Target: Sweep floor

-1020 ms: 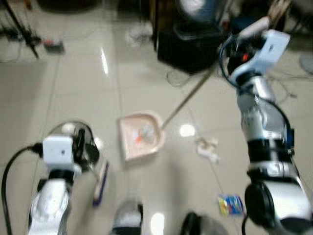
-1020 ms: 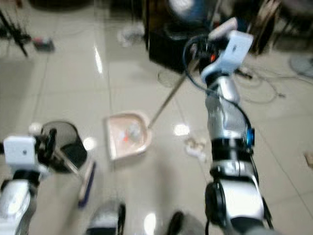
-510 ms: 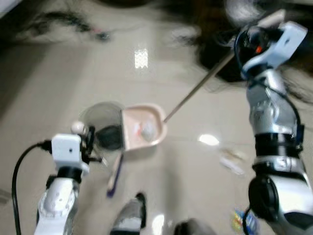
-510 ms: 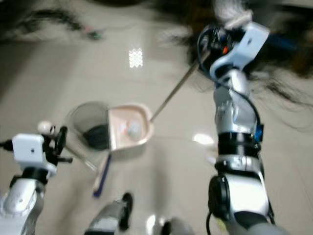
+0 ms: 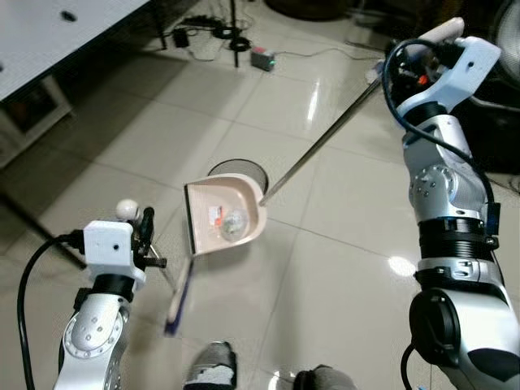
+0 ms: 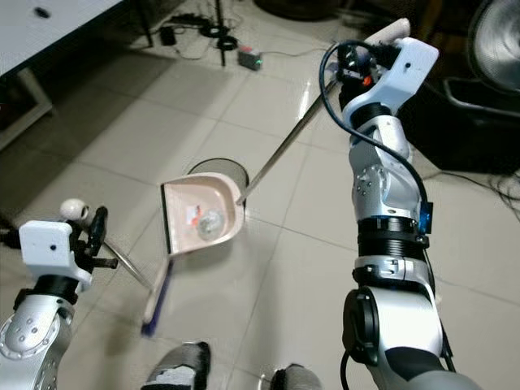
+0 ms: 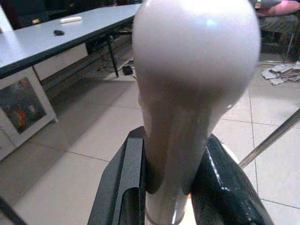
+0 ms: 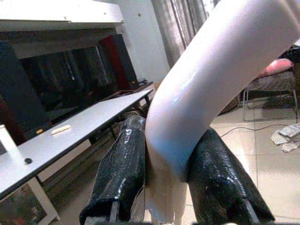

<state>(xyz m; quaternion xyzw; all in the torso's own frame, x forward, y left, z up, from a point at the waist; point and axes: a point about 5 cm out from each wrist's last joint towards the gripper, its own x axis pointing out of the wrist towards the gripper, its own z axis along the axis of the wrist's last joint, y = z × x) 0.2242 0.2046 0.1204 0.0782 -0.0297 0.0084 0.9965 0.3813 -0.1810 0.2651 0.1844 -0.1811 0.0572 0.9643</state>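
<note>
A pink dustpan (image 5: 223, 218) hangs tilted just in front of a round black bin (image 5: 239, 171), overlapping its near rim. A crumpled ball and a red scrap lie in the pan. Its long metal handle (image 5: 325, 138) runs up to my right gripper (image 5: 416, 58), which is shut on the white grip (image 8: 197, 89). My left gripper (image 5: 143, 236) is shut on the broom handle just below its white knob (image 7: 197, 61). The broom's blue-and-white brush head (image 5: 179, 294) rests on the tiles by my left side.
A white table (image 5: 49, 36) stands at the far left with a glass-doored cabinet (image 7: 18, 101) beneath it. Cables and a power strip (image 5: 262, 58) lie on the floor ahead. A black box (image 6: 479, 110) and a fan (image 6: 497, 32) are on the right. My feet (image 5: 213, 367) are below.
The whole view has swung left as I turned. The dustpan, still in my right gripper, has come from beside the bin to over its near rim. Floor litter has left the view.
</note>
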